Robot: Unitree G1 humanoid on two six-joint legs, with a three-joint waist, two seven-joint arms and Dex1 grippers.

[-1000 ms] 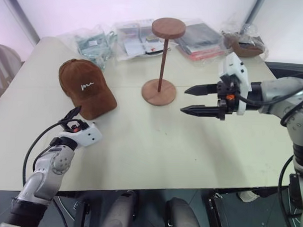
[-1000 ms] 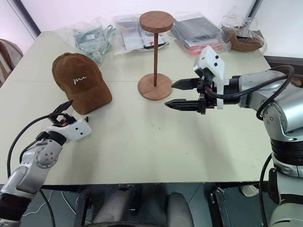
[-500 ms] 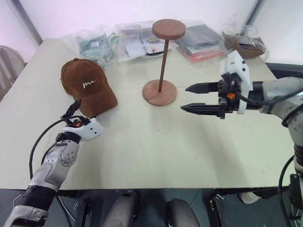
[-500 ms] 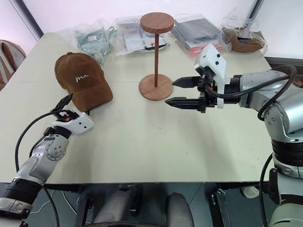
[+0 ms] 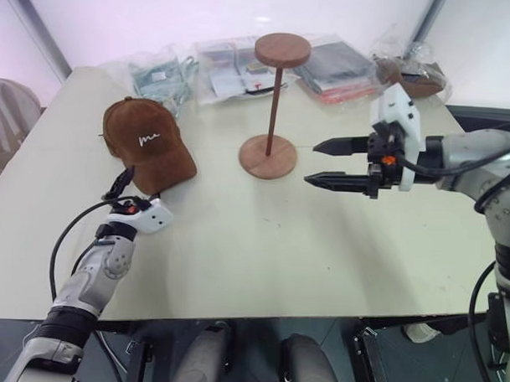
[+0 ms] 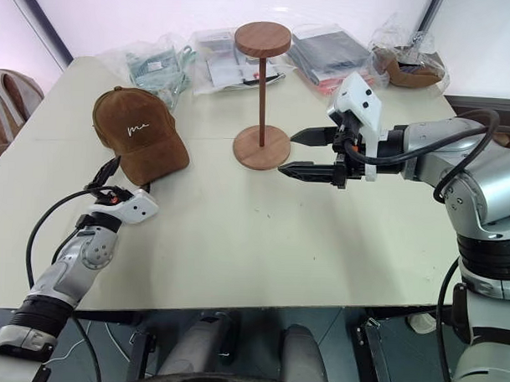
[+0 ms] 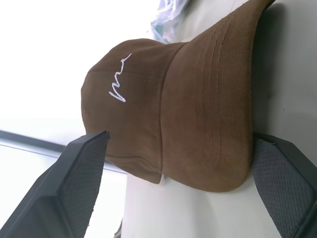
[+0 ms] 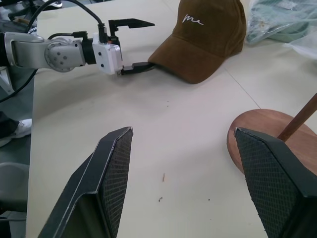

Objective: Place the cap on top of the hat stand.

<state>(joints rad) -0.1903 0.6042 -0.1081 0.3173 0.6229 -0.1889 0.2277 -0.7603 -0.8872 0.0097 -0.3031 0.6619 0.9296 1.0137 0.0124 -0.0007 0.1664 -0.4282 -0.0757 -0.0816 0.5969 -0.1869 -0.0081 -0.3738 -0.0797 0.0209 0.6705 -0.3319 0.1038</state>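
Two spread fingers of the left gripper (image 8: 130,45) bracket the brown cap's (image 5: 148,144) brim tip, unclenched; the right gripper (image 5: 330,164) hangs open just beside the hat stand (image 5: 272,108).

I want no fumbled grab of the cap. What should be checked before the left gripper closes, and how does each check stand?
1. Left gripper open: ok.
2. Brown suede-like baseball cap flat on the cream table, brim toward the gripper: ok.
3. Brim between the fingers: ok; one finger reaches its edge.
4. Fingers deep enough for a firm hold: cannot tell.
5. Reddish-brown wooden hat stand upright, disc top bare: ok.
6. Right gripper open, apart from cap and stand: ok.
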